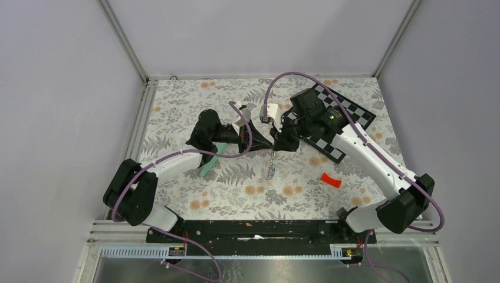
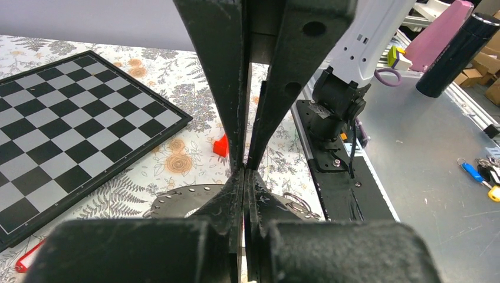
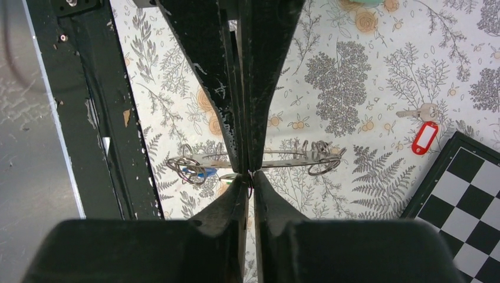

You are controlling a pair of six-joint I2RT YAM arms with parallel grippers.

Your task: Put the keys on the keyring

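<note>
Keyring [image 2: 177,200] was held up off the cloth [image 1: 236,188] at mid-table, pinched flat in the pressed-together fingers of the left gripper [image 2: 243,177]. The right gripper [image 3: 250,180] was set tip to tip against it, its jaws likewise pressed together; whether a split ring was caught in them could not be made out. A blue-tagged key [image 3: 201,172] was seen hanging at one end of the keyring. One red-tagged key [image 3: 424,137] was left loose on the cloth, just beside the chessboard [image 3: 471,200] corner and well apart from both pairs of jaws. Its long axis, head to blade, ran roughly along the keyring's line in the right wrist view. It lay on the right arm's side, so that arm was judged the nearer for a pickup. The keyring was shown only edge-on in the right wrist view and half covered by fingers in the left. The loose key could not be picked out from above, and only a bit of a green tag showed at the keyring by the fingers
</note>
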